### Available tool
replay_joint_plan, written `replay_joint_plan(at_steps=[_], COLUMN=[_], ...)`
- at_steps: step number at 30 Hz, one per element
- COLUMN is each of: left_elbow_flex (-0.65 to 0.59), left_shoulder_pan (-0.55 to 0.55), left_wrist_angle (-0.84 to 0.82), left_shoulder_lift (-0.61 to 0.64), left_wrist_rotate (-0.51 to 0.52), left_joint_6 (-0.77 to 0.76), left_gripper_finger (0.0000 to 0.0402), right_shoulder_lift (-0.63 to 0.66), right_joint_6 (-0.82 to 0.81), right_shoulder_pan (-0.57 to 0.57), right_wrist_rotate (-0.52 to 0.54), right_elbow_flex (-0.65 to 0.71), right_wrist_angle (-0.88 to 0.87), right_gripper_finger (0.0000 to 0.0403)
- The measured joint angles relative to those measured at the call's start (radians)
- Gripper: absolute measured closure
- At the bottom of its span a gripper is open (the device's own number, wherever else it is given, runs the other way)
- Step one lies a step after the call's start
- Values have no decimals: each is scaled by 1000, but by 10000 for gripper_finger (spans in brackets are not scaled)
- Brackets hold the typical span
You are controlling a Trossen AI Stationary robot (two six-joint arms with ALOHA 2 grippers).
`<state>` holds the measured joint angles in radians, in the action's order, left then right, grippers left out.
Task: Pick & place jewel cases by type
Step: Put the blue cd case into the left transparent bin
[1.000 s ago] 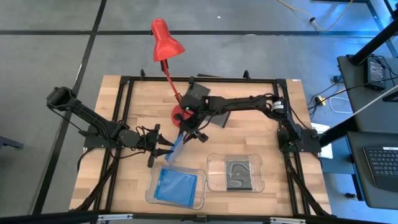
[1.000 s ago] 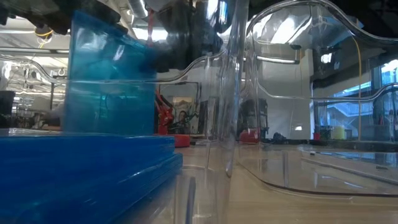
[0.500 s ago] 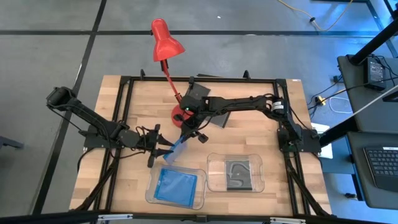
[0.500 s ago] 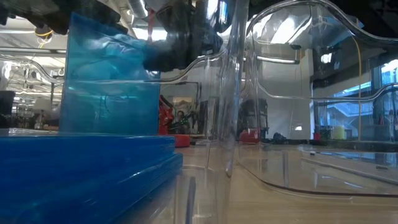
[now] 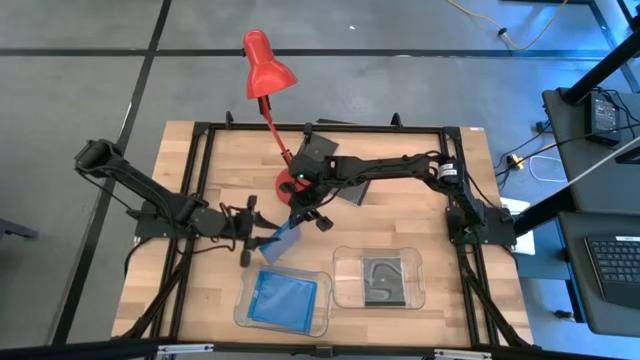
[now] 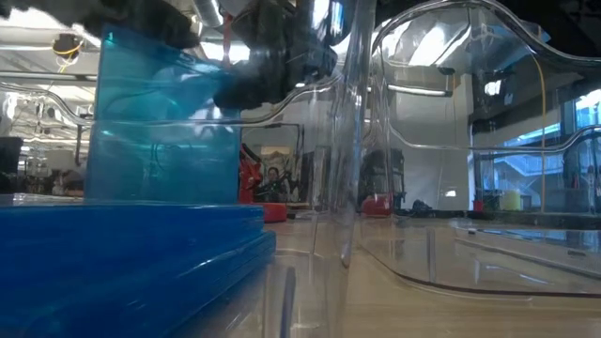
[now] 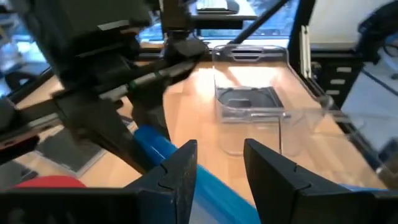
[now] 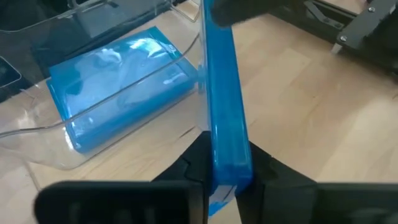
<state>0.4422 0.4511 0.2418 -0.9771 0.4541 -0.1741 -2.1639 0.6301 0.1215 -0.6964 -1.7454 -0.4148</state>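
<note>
The blue jewel case (image 5: 283, 240) stands on edge in the air between my two grippers; it also shows in the low view (image 6: 160, 122). My right gripper (image 5: 303, 213) is shut on its far end. My left gripper (image 5: 255, 240) is open at its near-left end, and in the left wrist view the case (image 7: 155, 146) runs slantwise past its fingers (image 7: 180, 171). The left clear tray (image 5: 240, 300) holds stacked blue cases (image 8: 118, 81). The right tray (image 5: 420, 285) holds a dark case (image 5: 380, 278). My right gripper (image 8: 227, 180) pinches the blue case's edge (image 8: 227, 158) between its two fingers, coming from above and slanting down. The case is lifted clear, on edge and tilted, reaching away from the fingers toward the left gripper. My left gripper: I cannot tell whether its fingers touch the case.
The red lamp's round base (image 5: 292, 183) sits just behind the right gripper. Dark cases (image 5: 320, 150) lie on the table's far middle under the right arm. Both trays stand along the near edge. Bare wood lies to the far left and far right.
My left gripper has risen a little. The blue case has tipped: its near end has swung toward the left, so more of its face shows from above. The right gripper has closed on the case and kept its place.
</note>
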Motion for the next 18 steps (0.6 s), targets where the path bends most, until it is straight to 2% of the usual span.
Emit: replay_joint_plan(at_steps=[4, 9, 18], left_elbow_flex=[113, 232, 271], left_shoulder_pan=[0, 0, 0], left_wrist_angle=[-185, -393, -365], left_shoulder_lift=[0, 0, 0], left_wrist_rotate=[29, 126, 102], left_joint_6=[-75, -90, -80], left_gripper_finger=[272, 272, 272], right_shoulder_lift=[0, 0, 1], right_joint_6=[-1, -2, 0], right_shoulder_pan=[0, -3, -16], right_wrist_rotate=[2, 20, 45], right_elbow_flex=[0, 0, 0], right_wrist_angle=[-1, 0, 5], right_gripper_finger=[361, 349, 360])
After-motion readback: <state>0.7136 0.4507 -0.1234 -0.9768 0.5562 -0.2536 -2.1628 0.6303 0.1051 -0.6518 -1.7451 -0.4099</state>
